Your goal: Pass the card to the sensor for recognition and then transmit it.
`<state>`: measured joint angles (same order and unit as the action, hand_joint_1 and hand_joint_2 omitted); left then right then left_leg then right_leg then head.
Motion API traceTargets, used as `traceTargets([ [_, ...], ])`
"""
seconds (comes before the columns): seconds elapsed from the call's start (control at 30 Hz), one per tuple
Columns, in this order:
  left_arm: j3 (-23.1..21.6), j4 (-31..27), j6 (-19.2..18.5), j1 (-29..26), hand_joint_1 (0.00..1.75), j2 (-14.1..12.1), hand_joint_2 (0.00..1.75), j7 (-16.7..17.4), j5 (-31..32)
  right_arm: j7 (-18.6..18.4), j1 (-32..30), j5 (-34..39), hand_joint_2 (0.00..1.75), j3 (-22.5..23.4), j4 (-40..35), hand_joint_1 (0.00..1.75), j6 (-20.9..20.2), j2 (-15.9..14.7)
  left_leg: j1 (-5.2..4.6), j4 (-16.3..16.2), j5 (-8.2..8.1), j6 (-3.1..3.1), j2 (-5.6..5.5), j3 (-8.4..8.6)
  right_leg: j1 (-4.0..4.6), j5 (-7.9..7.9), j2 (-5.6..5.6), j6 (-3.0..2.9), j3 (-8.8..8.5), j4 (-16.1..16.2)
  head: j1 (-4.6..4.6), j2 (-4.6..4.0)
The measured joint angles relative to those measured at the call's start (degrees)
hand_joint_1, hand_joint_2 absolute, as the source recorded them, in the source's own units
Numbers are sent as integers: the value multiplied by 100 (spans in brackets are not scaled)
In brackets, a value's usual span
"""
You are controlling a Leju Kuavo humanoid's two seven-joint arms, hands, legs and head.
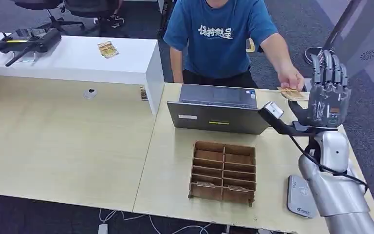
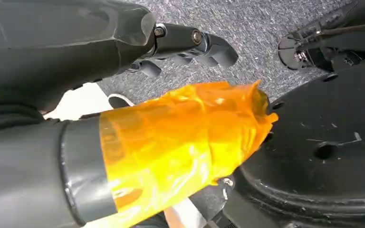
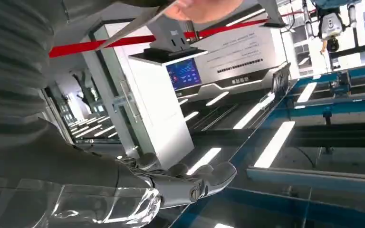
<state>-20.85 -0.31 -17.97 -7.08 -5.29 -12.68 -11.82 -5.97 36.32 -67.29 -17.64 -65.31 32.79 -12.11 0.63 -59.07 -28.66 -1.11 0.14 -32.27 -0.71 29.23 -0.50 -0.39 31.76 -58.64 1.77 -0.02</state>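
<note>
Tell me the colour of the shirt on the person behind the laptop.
Blue shirt with white lettering; the head view shows it best.

laptop (image 1: pixel 217 115) behind divider box (image 1: pixel 223 171), bare desk (image 1: pixel 68 141) left

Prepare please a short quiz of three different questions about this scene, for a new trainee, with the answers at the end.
1. True or false: the right hand already holds the card.
2. Who holds the card? A) the person B) the left hand C) nobody
3. Name the grey flat device near the table edge, beside the right arm.

Key: 1. False; the raised hand holds nothing. 2. A. 3. The sensor, right of the wooden organizer.
</note>
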Motion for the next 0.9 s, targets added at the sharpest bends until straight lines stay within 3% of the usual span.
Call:
traceTargets([
  [0.4, 236, 0, 42, -76, 0, 83, 0, -37, 2, 369, -470, 898, 175, 378, -929, 0, -57, -385, 0, 0, 0, 0, 0, -3, 0, 0, 0, 0, 2, 1, -2, 0],
  [0.9, 339, 0, 44, -82, 0, 111, 0, -44, 20, 455, -636, 970, 175, 487, -1090, 0, -114, -441, 0, 0, 0, 0, 0, -5, 0, 0, 0, 0, 3, 0, -2, 0],
])
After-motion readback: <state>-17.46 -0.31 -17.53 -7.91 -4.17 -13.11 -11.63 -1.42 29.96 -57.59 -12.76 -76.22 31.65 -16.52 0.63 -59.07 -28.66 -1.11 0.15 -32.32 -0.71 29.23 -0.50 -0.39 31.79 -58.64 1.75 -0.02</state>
